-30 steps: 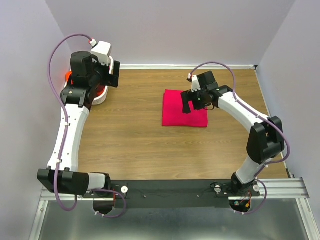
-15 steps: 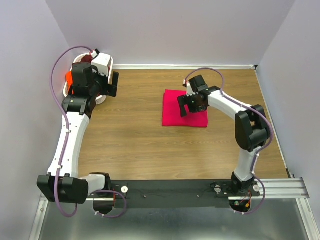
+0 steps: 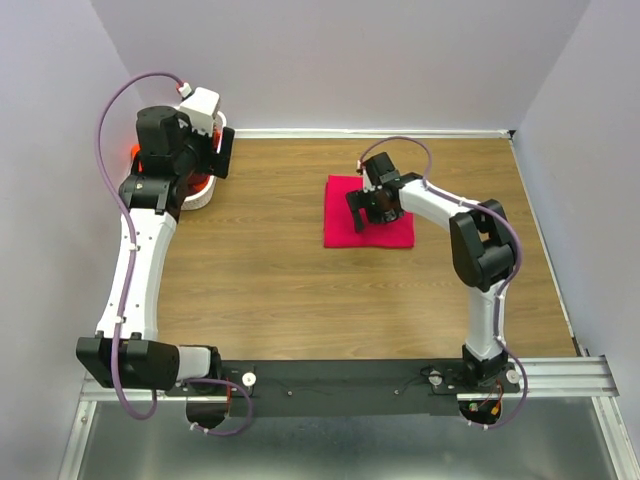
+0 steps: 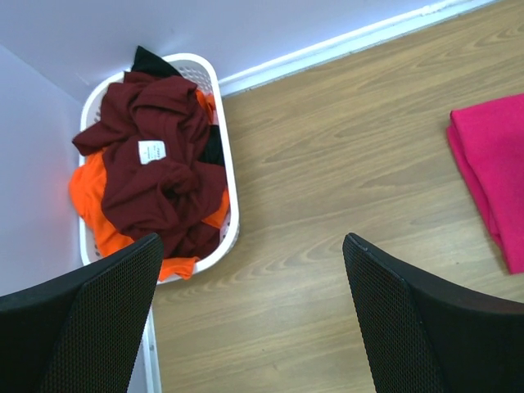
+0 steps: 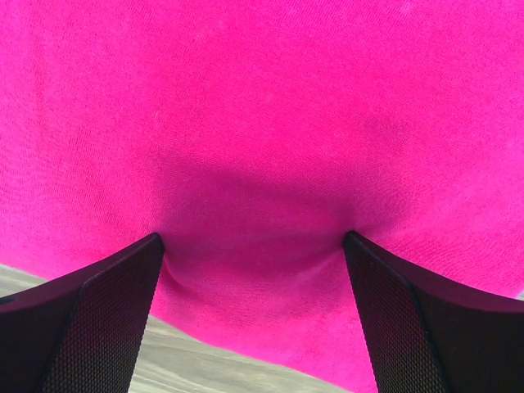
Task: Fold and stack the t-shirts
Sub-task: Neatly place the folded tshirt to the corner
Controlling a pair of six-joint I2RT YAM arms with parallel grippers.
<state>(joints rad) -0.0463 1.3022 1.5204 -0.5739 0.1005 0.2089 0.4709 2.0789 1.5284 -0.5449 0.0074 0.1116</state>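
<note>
A bright pinkish-red t-shirt (image 3: 340,236) lies folded into a rectangle on the wooden table, right of the middle. My right gripper (image 3: 363,214) is down on its lower middle part. In the right wrist view the shirt (image 5: 262,98) fills the frame and the open gripper (image 5: 254,239) presses its fingertips (image 5: 147,250) into the cloth, dimpling it without pinching it. A dark maroon t-shirt (image 4: 155,164) and an orange one (image 4: 90,196) lie crumpled in the white oval basket (image 4: 232,164). My left gripper (image 4: 252,246) hangs open and empty above bare wood beside the basket.
The basket (image 3: 203,196) stands in the far left corner against the wall, mostly hidden under my left arm (image 3: 150,250). A black cloth (image 4: 147,59) pokes out at its far end. Walls close the table on three sides; a metal rail (image 3: 560,375) runs along the near edge.
My right gripper has slid left across the pink shirt and come down onto it, the elbow folding in. My left gripper has shifted slightly by the basket. Both stay open.
</note>
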